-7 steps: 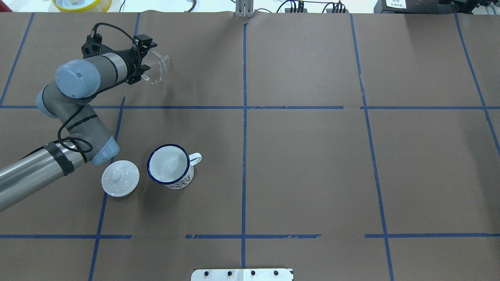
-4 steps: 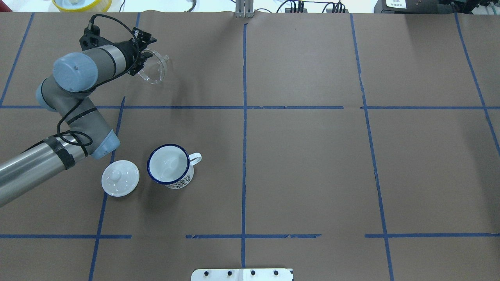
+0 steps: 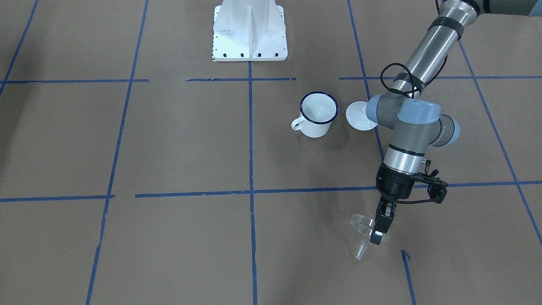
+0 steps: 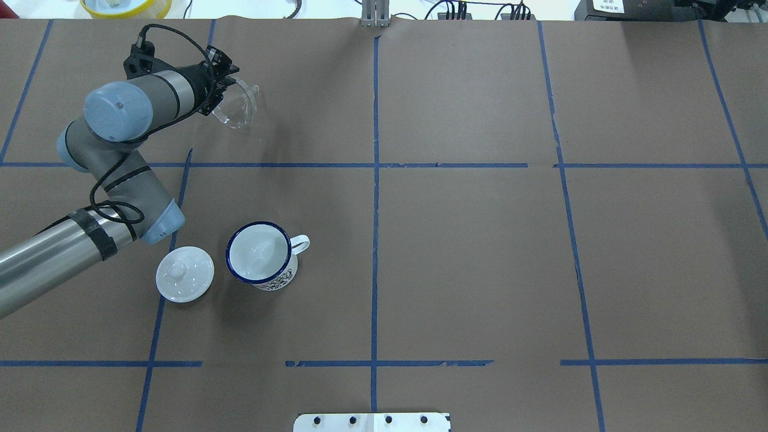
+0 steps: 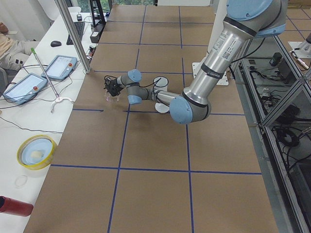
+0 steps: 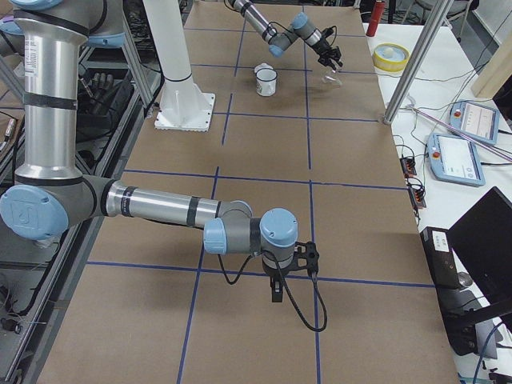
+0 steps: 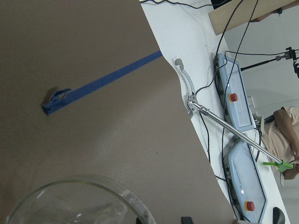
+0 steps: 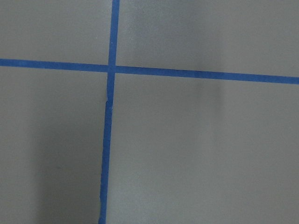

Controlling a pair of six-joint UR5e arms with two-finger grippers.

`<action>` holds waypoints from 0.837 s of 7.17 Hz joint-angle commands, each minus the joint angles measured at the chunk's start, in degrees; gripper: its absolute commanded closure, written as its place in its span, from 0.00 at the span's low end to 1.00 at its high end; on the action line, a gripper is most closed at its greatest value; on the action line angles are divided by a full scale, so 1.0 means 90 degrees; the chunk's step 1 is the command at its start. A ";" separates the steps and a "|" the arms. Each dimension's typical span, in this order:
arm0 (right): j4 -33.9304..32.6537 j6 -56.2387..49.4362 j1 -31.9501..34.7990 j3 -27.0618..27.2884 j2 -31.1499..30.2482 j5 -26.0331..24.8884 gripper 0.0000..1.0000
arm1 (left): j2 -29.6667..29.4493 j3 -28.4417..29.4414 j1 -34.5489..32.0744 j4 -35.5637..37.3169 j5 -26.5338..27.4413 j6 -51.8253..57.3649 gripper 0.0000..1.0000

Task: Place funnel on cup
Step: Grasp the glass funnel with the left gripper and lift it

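Left gripper (image 4: 221, 90) is positioned at the far left portion of the table (image 4: 480, 240), with the left arm extended forward from the robot's side. Its fingers are closed narrowly on the rim of the funnel (image 4: 239, 108). In the front-facing view the gripper (image 3: 378, 235) points down and clamps the bowl edge, while the funnel (image 3: 362, 232) hangs tilted with its spout angled downward toward the brown paper. The spout tip appears to be just clear of the surface, but contact cannot be ruled out. The left wrist view shows only the curved transparent rim of the bowl at the bottom edge. Nearer the robot, across one blue tape line (image 4: 288, 165), the lid (image 4: 185, 273) lies flat with its knob up, resting over another tape line. The cup (image 4: 259, 261) stands upright just beside the lid on its right, with a small gap between them. Its mouth is open and its handle points toward the robot's right. The funnel is well apart from the cup. Right gripper (image 6: 276, 292) shows clearly only in the right side view, hanging low over the paper at the robot's right end of the table. Whether its fingers are spread or closed cannot be determined.
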 commanded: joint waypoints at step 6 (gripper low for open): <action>0.0000 0.0000 0.0000 -0.0003 0.0000 0.0000 0.00 | 0.0161 -0.3644 -0.0262 0.2310 -0.1048 0.0082 1.00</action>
